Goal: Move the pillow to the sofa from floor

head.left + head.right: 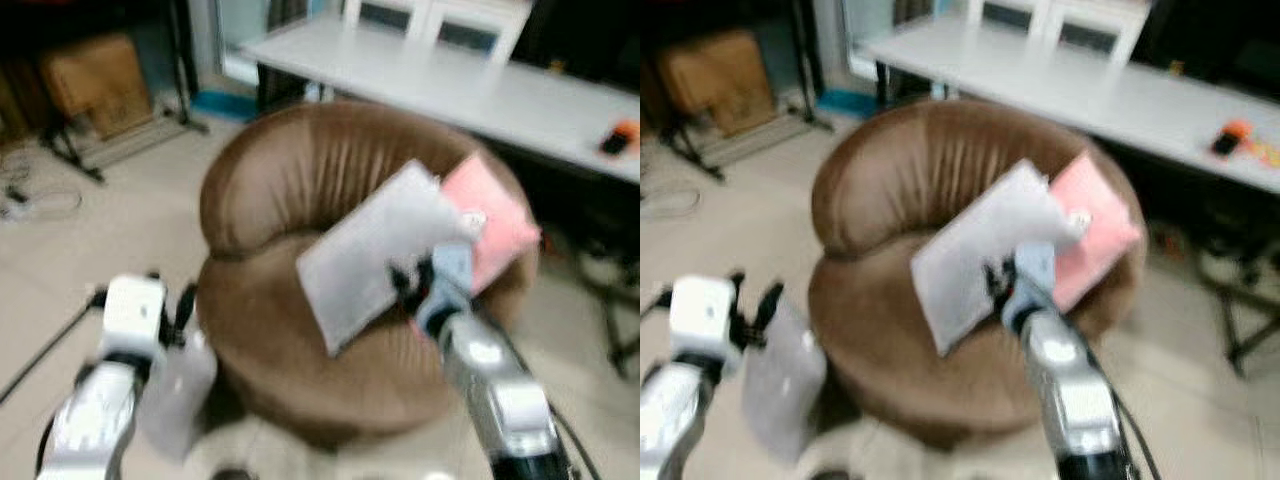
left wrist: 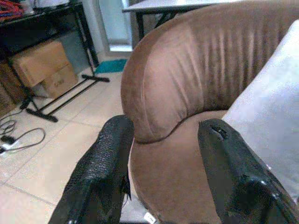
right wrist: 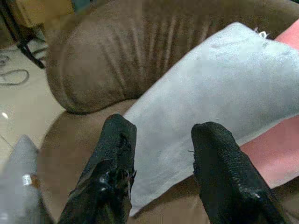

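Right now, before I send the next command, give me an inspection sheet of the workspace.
Surface: brown sofa, round-backed, on tiled floor.
Job's things: grey pillow leaning on the sofa seat against a pink pillow; second grey pillow on the floor beside the sofa's front, near the left claw.
Clutter: cardboard box; orange object on the white table.
Grippers: right claw open, at the sofa's grey pillow; left claw open, holding nothing.
Cables: cord on the floor.
Surroundings: black rack.

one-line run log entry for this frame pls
grey pillow on brown sofa, leaning on pink pillow | right gripper open before it | left gripper open | second grey pillow on floor
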Robot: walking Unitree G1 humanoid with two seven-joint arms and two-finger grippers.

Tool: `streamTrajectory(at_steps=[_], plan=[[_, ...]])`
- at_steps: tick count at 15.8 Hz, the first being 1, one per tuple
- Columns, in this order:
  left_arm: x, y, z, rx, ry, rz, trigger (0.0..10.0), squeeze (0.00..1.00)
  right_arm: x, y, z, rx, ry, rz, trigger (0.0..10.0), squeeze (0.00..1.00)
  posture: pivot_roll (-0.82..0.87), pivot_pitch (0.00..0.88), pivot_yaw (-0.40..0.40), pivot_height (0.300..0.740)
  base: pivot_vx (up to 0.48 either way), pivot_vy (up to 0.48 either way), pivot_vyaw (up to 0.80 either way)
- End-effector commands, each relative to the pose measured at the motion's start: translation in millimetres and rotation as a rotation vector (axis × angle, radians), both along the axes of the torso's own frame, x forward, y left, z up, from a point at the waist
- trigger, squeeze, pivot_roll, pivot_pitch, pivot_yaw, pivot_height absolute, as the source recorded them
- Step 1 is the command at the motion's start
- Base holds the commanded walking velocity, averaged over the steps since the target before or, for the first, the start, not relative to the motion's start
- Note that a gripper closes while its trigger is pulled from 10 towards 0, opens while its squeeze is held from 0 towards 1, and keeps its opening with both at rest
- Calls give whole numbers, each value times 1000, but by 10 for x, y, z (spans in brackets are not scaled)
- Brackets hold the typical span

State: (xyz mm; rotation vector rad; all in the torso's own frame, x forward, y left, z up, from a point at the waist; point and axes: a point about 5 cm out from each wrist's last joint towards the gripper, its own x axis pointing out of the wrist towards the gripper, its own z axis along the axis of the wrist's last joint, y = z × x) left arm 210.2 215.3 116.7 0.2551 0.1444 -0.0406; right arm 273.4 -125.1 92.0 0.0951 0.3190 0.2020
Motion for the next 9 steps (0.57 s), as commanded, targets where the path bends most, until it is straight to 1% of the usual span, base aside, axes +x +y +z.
streamTrajectory(at_steps=[1,4,6,7,8,9], plan=[[28,-37,16,-4,-7,-6,10000,0,33,-69,70,1,-27,-12,10000,0,38,0,-103,740,0,285,0],[37,-31,22,-3,-11,-1,10000,0,41,-49,61,5,-25,-8,10000,0,41,0,-103,740,0,364,0],[43,-27,26,-1,-13,0,10000,0,44,-58,50,28,-22,-52,10000,0,40,0,-101,740,0,362,0],[48,-26,28,-1,-15,1,10000,0,52,-86,41,48,-26,-101,10000,0,39,0,-100,740,0,364,0],[51,-24,30,-1,-17,4,10000,0,54,-100,20,55,-19,-119,10000,0,39,0,-99,740,0,360,0],[57,-17,34,0,-20,9,10000,0,48,-83,11,54,-16,-111,10000,0,38,0,-98,740,0,360,0]])
